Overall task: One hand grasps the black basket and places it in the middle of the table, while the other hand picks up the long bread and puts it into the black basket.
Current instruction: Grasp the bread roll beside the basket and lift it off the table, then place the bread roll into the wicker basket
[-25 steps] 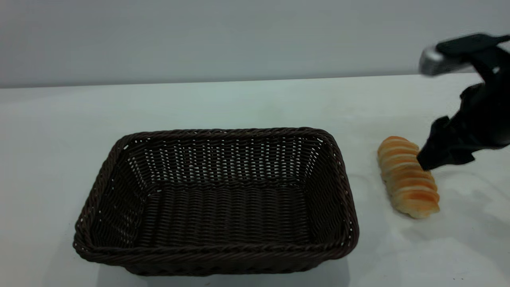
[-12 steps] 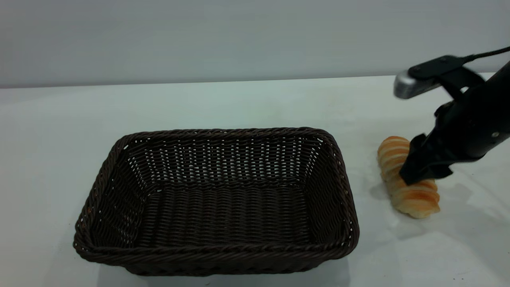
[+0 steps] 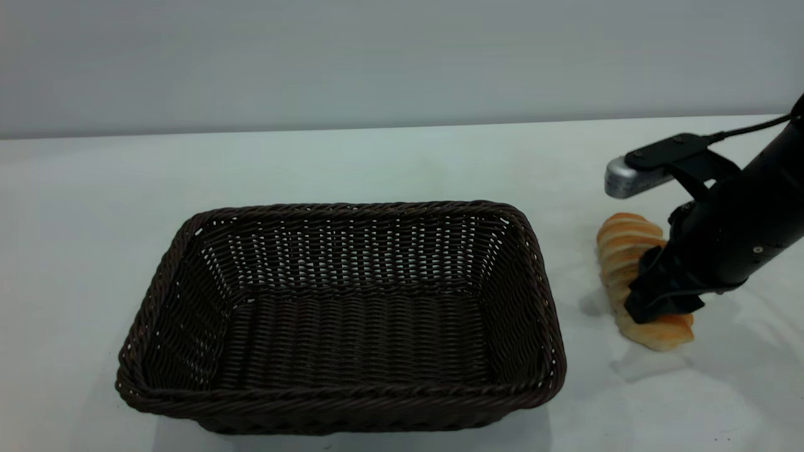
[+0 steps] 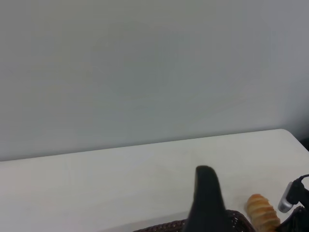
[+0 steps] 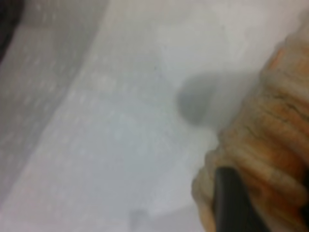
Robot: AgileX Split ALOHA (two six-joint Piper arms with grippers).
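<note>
The black basket (image 3: 342, 394) stands empty in the middle of the table (image 3: 377, 163); a strip of its rim (image 4: 240, 218) shows in the left wrist view. To its right lies the long bread (image 3: 622, 245), golden and ridged, resting flat on the table. My right gripper (image 3: 653, 295) is down over the bread's middle, open, one finger (image 5: 231, 203) against the loaf (image 5: 270, 145). The bread (image 4: 260, 210) also shows far off in the left wrist view. My left gripper (image 4: 205, 193) is off the exterior view, held back above the basket's left side.
A grey wall rises behind the table's far edge. A silver wrist camera (image 3: 628, 179) sticks out above the right gripper. White tabletop runs between the basket's right wall and the bread.
The right gripper has swung in from the right and dropped down onto the bread. Basket and bread have stayed where they were.
</note>
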